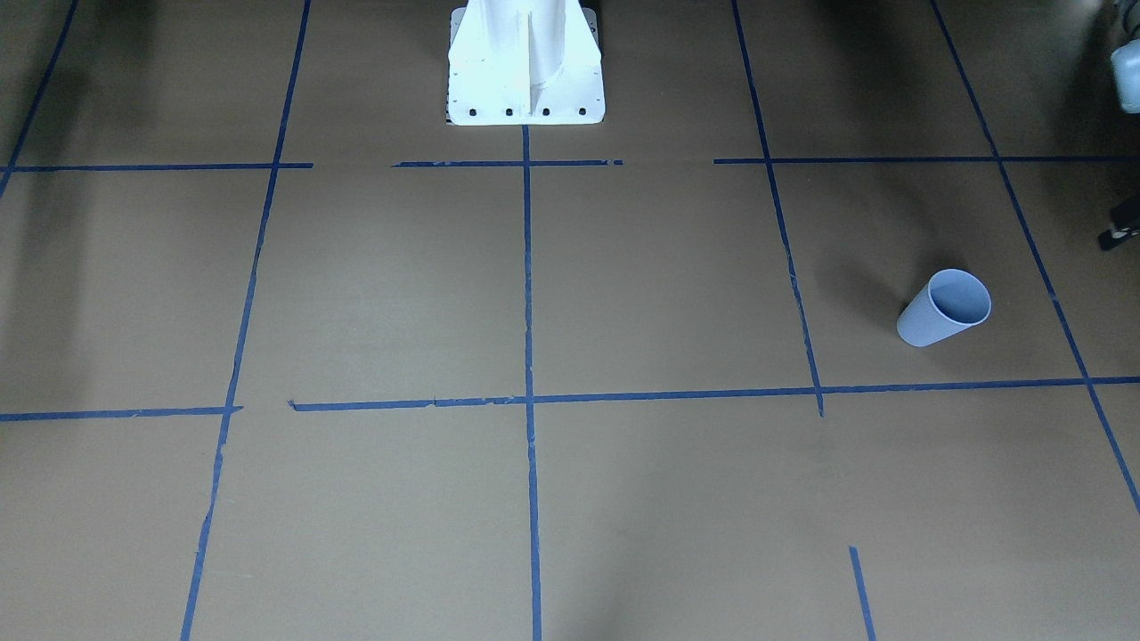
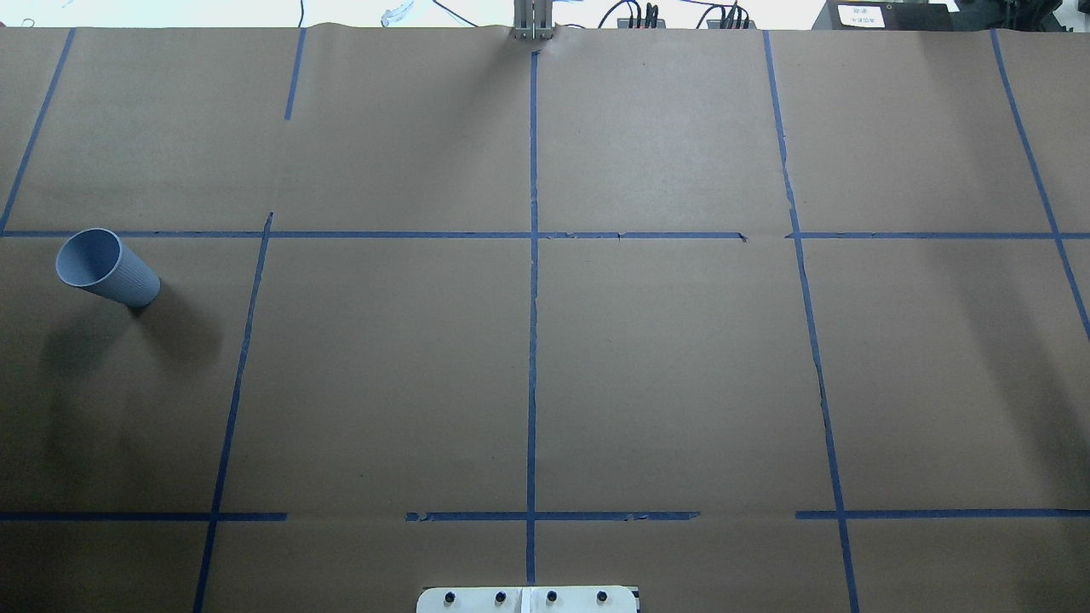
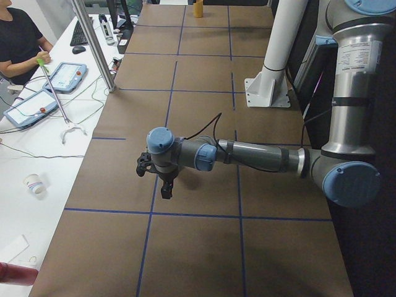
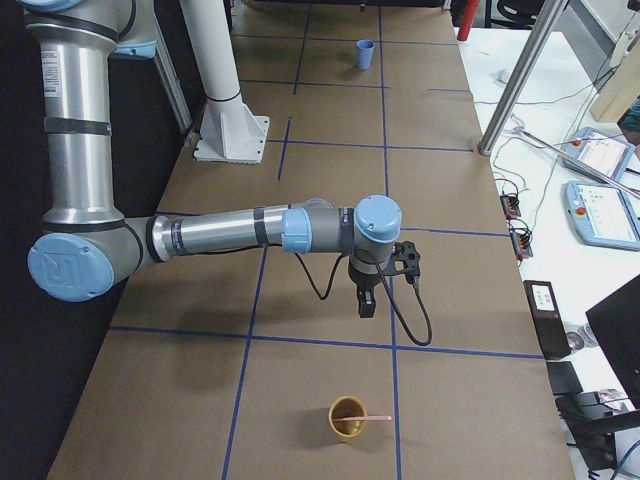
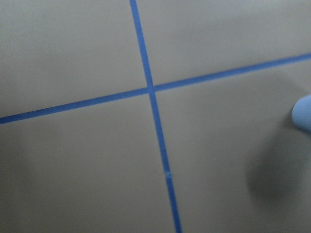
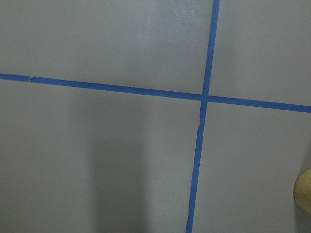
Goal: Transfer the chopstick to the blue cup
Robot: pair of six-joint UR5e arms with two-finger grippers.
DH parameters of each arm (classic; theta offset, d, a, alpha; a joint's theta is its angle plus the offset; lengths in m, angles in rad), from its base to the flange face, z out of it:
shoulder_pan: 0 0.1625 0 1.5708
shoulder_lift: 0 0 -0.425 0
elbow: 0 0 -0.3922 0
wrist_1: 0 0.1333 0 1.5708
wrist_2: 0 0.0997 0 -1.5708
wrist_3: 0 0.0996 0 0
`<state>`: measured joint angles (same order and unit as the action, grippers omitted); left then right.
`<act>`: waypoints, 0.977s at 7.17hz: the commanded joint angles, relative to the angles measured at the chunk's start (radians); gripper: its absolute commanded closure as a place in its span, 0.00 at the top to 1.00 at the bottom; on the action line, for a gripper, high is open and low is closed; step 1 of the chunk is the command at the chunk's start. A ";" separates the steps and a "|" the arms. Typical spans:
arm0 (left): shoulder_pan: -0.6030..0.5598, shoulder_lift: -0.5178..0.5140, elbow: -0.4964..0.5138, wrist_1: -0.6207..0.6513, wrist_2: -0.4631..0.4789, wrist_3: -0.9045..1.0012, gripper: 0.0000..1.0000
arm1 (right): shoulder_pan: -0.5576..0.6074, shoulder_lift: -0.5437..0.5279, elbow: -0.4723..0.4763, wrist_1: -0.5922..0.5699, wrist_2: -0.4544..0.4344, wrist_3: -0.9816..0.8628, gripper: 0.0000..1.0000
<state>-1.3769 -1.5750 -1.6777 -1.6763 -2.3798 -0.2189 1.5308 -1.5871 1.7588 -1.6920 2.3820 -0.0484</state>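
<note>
We find the chopstick [image 4: 378,418] only in the view from the table's end on the robot's right. It is a thin pink stick resting in a tan cup [image 4: 345,420], with one end inside and the other reaching out over the rim toward the operators' long edge of the table [image 4: 320,200]. The tan cup stands upright close to that end of the table, and a sliver of it shows at the right border of the right wrist view.

The blue cup [image 2: 106,268] stands upright, mouth up, well apart from the chopstick. It is near the opposite end of the table, on the robot's left, in the middle row of squares marked by the blue tape lines [image 2: 532,340]. Its edge just enters the left wrist view at the right border.

The right gripper [image 4: 366,308] hangs above the table pointing down. It is beside a tape crossing and apart from the tan cup, which sits nearer the table's end. The right arm [image 4: 220,232] reaches out level from its elbow. We cannot tell whether its fingers are spread or pressed together, since only a side view shows them.

The left gripper [image 3: 166,193] also points down over the table, at the end of the level left arm [image 3: 260,156]. Here too we cannot tell how the fingers stand.

The white base [image 1: 525,62] sits at the middle of the robot's long edge. Beyond the operators' edge, a person [image 3: 15,37] in a black top sits at a side desk [image 3: 37,204] with two tablets [image 3: 68,77].
</note>
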 commanded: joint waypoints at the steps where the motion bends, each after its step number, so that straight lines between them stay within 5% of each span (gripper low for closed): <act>1: 0.118 -0.048 -0.007 -0.046 -0.001 -0.220 1.00 | -0.006 0.001 0.002 0.000 0.008 0.001 1.00; 6: 0.245 -0.121 0.131 -0.147 0.007 -0.273 0.94 | -0.024 0.003 0.001 0.000 0.032 0.005 1.00; 7: 0.252 -0.126 0.177 -0.210 0.007 -0.273 0.59 | -0.024 0.003 0.001 0.000 0.032 0.007 1.00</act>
<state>-1.1399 -1.6945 -1.5516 -1.8222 -2.3731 -0.4914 1.5079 -1.5846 1.7595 -1.6915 2.4138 -0.0436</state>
